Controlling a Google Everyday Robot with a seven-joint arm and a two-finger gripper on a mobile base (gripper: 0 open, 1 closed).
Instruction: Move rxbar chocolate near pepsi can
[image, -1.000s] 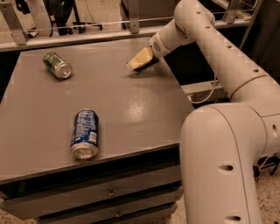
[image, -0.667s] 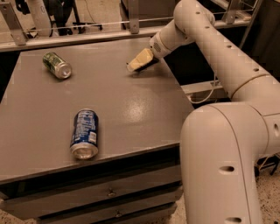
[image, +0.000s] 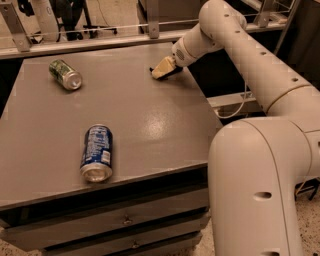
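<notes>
The pepsi can (image: 97, 152) is blue with white lettering and lies on its side at the front left of the grey table (image: 145, 115). My gripper (image: 161, 69) is low over the table's far right part, near the right edge, far from the can. A dark flat thing, the rxbar chocolate (image: 174, 73), shows just under and beside the gripper. It is mostly hidden by the gripper.
A green can (image: 65, 74) lies on its side at the far left of the table. A metal rail (image: 100, 31) runs behind the table. My large white arm (image: 260, 165) fills the right side, beside the table's right edge. Drawers (image: 125, 220) sit under the tabletop.
</notes>
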